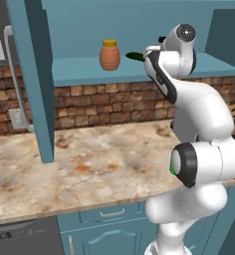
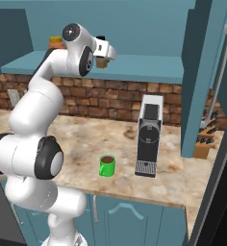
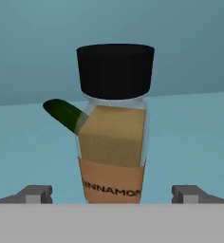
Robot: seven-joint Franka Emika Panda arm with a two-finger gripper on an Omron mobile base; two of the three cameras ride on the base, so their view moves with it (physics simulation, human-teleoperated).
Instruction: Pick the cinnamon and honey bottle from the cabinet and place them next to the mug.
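Note:
The cinnamon [image 3: 113,142], a slim tan jar with a black cap, stands upright on the cabinet shelf [image 3: 190,142] right in front of the hand. My gripper [image 3: 111,194] is open, one fingertip [image 3: 35,193] on each side of the jar's base and both apart from it. In the right base view the hand covers most of the cinnamon [image 2: 102,62]. The orange honey bottle [image 1: 109,55] stands further left on the teal cabinet [image 1: 79,69]. The green mug [image 2: 107,166] sits on the counter below, next to the coffee machine.
A dark green cucumber [image 3: 61,114] lies just behind and left of the jar. The grey coffee machine [image 2: 148,134] stands right of the mug. A knife block [image 2: 204,139] is at the counter's right end. The cabinet's open doors hang above the counter.

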